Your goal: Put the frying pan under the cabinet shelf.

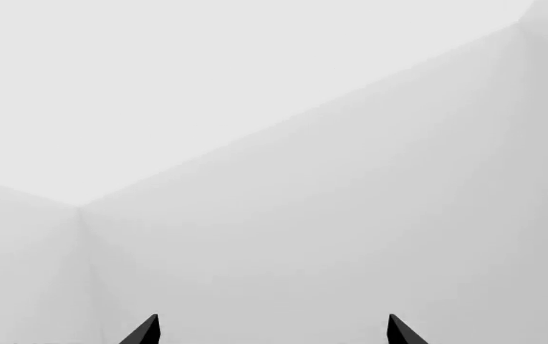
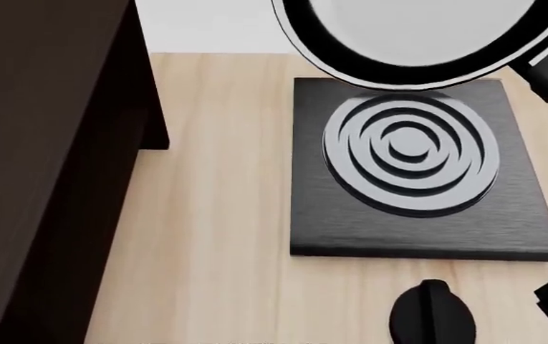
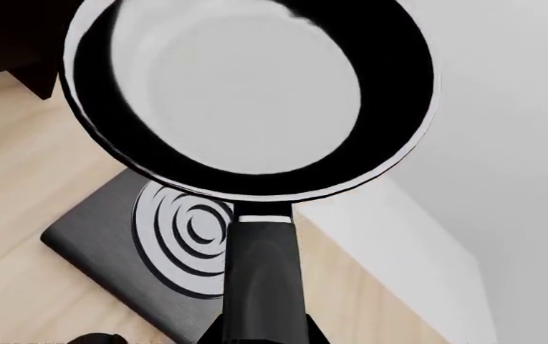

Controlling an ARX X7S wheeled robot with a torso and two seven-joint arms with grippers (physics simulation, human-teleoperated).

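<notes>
Right tool: pinching the frying pan's handle at the near end.
Left tool: fingers spread – facing only pale walls.
Knob: black, on the tabletop.
Square plate: ringed, flat.
Frying pan: lifted above the plate's far edge (glossy inside showing).
Cabinet shelf: dark, at left – well apart from the pan.

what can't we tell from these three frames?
- Space under the cabinet shelf: head view shows only its top and side; the opening is hidden.
- Right gripper's jaws: cut off at the right wrist view's lower edge; only their tips show beside the frying pan's handle.
- Frying pan's far rim: cut by the head view's top edge.
- Left gripper: only fingertips against blank walls, so its position is unknown.
</notes>
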